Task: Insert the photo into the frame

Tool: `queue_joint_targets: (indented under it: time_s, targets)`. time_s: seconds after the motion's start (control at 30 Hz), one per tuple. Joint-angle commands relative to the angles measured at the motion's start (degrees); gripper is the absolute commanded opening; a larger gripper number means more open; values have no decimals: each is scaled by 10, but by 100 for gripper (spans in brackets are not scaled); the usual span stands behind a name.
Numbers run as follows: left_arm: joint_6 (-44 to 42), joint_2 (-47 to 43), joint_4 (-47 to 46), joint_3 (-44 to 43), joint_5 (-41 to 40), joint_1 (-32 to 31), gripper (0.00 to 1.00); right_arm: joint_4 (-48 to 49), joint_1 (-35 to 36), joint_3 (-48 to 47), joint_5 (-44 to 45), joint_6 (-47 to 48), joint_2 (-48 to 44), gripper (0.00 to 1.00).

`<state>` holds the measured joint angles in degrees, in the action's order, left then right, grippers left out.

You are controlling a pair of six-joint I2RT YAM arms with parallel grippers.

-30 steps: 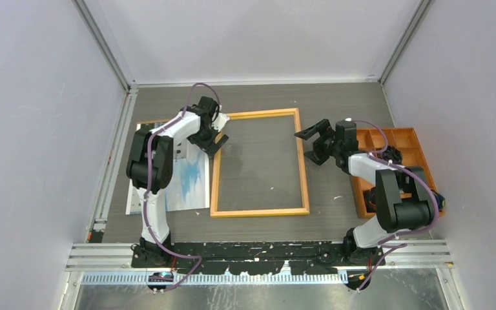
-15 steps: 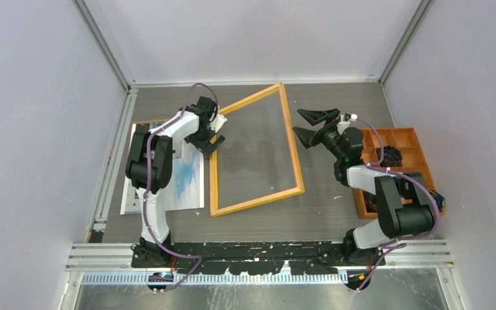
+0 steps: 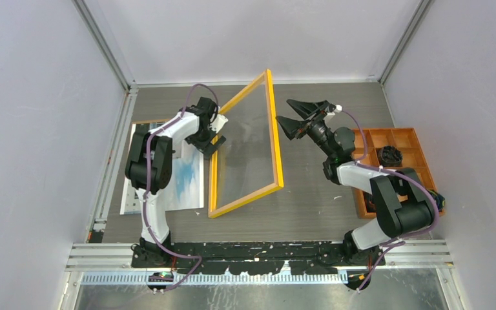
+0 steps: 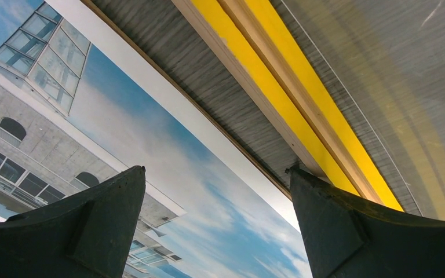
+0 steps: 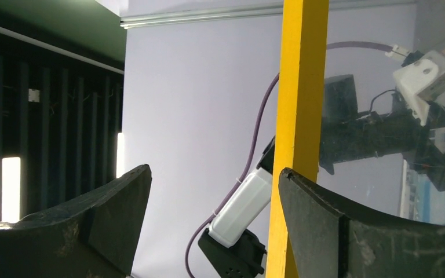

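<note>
The frame (image 3: 273, 135) stands steeply tilted: its left edge is on the table and its yellow right edge is raised high. My right gripper (image 3: 283, 111) is open just right of that raised edge. In the right wrist view the yellow bar (image 5: 300, 87) runs upright along one fingertip (image 5: 301, 191), not clamped between the jaws. The photo (image 3: 188, 181) lies face up left of the frame. My left gripper (image 3: 212, 143) is open and low at the frame's left edge. In the left wrist view it (image 4: 217, 169) hangs over the photo (image 4: 150, 145), one finger beside the frame's yellow rail (image 4: 278, 87).
A brown backing board (image 3: 143, 122) shows under the photo's far end. An orange compartment tray (image 3: 420, 139) with a black object (image 3: 391, 155) sits at the right, beside my right arm. Grey walls close in the table on three sides.
The frame has swung from flat on the table up onto its left edge. My right gripper rose and moved left with the raised edge. The left gripper barely moved.
</note>
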<state>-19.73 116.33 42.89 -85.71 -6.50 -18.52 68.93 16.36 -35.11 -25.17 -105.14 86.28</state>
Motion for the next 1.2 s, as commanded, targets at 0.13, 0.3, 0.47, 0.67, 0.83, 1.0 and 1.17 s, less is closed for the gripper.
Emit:
queue_joint_targets:
  time_s: [0.13, 0.3, 0.47, 0.67, 0.83, 1.0, 1.17]
  targets:
    - [40, -5, -40, 16, 103, -29, 99, -13, 89, -47, 9, -37, 69, 83]
    - [38, -11, -43, 26, 102, -29, 99, 39, 113, -55, 51, -68, 114, 80]
    - [39, -14, -45, 31, 100, -28, 99, -30, 139, -81, 56, -24, 103, 81]
    - [42, -20, -48, 37, 102, -27, 99, -187, 148, -109, 56, 47, 62, 82]
    - [41, -21, -50, 41, 100, -27, 99, -284, 160, -101, 108, 74, 10, 84]
    - [45, -22, -54, 44, 103, -27, 99, -243, 206, -104, 156, 31, 33, 84]
    - [51, -25, -52, 42, 107, -27, 99, -260, 242, -133, 203, 20, 56, 83]
